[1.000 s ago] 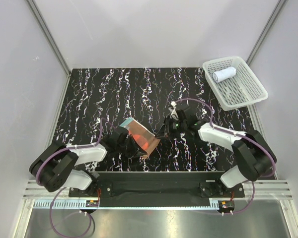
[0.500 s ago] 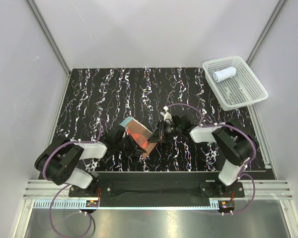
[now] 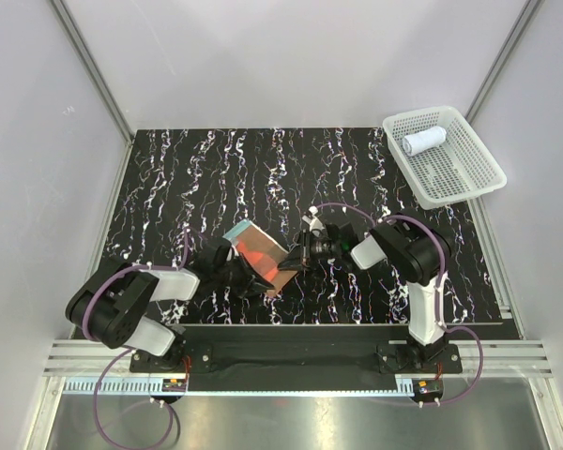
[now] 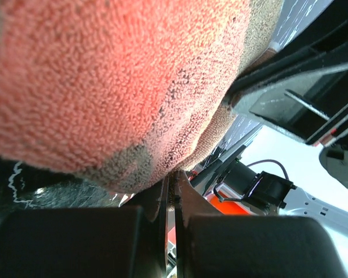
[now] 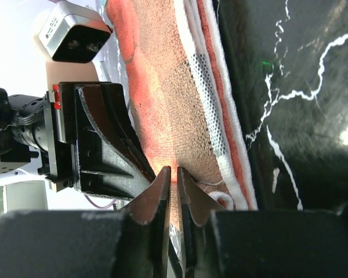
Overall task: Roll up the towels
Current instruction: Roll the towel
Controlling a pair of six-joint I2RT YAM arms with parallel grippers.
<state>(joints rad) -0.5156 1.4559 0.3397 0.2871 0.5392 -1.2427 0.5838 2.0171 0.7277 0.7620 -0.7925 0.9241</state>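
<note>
Orange-red towel (image 3: 262,255) is front-centre on the marbled table (image 3: 169,187), tilted and stretched between your two arms. Your left gripper (image 4: 173,194) has its jaws pinched together on the towel's brown lower edge. Your right gripper (image 5: 174,176) is clamped on the opposite edge. The white towel (image 3: 423,141) lies rolled in the mesh basket (image 3: 471,176) at the far right corner.

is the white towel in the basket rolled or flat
Rolled: the white towel lies as a short cylinder in the mesh basket.
</note>
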